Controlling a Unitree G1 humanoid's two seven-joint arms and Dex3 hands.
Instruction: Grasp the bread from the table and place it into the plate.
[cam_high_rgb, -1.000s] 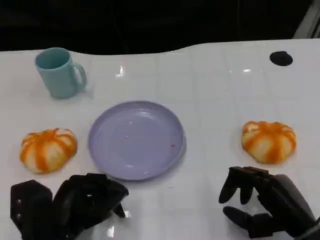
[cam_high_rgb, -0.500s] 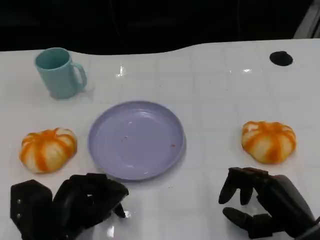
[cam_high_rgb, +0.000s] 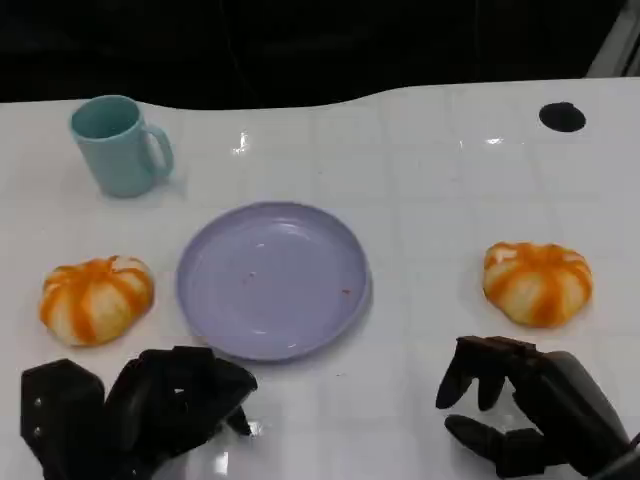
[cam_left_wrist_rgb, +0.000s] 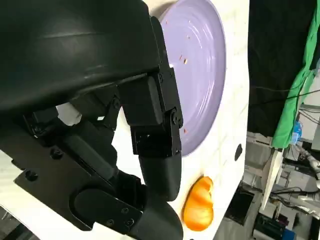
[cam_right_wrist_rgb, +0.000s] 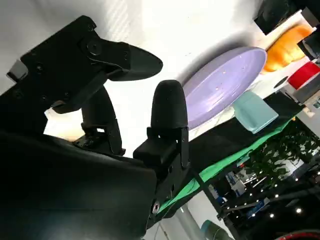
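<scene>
Orange-striped breads (cam_high_rgb: 97, 299) (cam_high_rgb: 537, 282) either side of empty purple plate (cam_high_rgb: 272, 279)

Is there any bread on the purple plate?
No, the plate holds no bread; one bread lies on the table to its left and another bread to its right.

The head camera looks down from above the near edge of the white table (cam_high_rgb: 420, 180), facing the far side, taking in most of the top. The left wrist camera sits close behind the left hand (cam_left_wrist_rgb: 100, 150), looking rightward across the purple plate (cam_left_wrist_rgb: 200, 65). The right wrist camera sits close behind the right hand (cam_right_wrist_rgb: 100, 135), looking leftward. All three share the plate.
</scene>
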